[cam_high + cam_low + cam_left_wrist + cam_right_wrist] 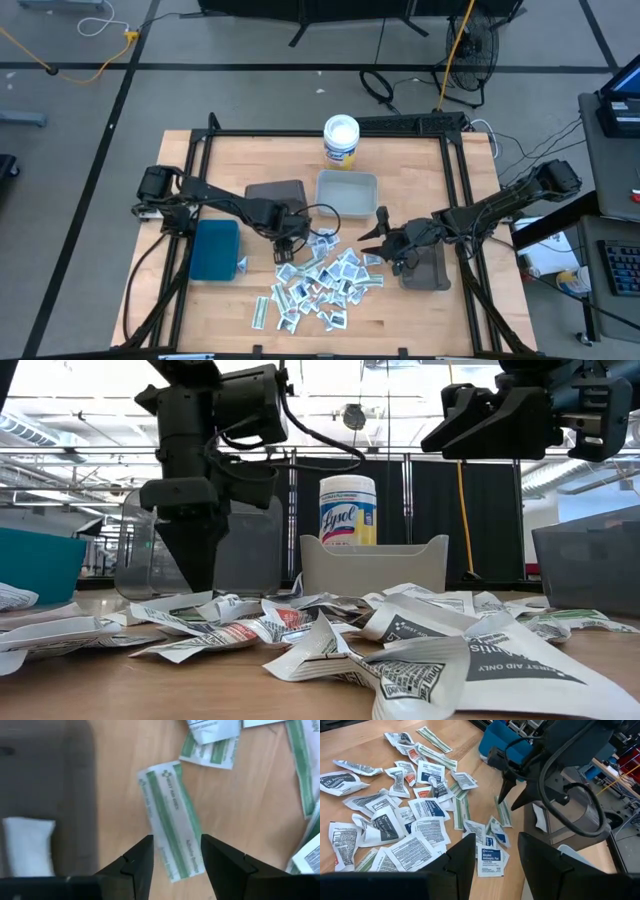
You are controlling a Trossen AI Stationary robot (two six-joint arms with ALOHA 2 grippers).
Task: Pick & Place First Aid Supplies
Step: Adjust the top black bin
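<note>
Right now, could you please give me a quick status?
Left gripper open over green-striped strip. Right gripper open, empty, above packet pile. Nothing blocking.

The left arm is reaching in from the table's left edge, bending at the elbow toward the middle, its wrist pointing straight down. The left gripper (286, 252) is hanging low over the tabletop with its two dark fingers (136, 862) parted. The right arm is stretching in from the right edge, held higher, its gripper (372, 236) pointing toward the centre with fingers (457, 855) standing apart and holding nothing
</note>
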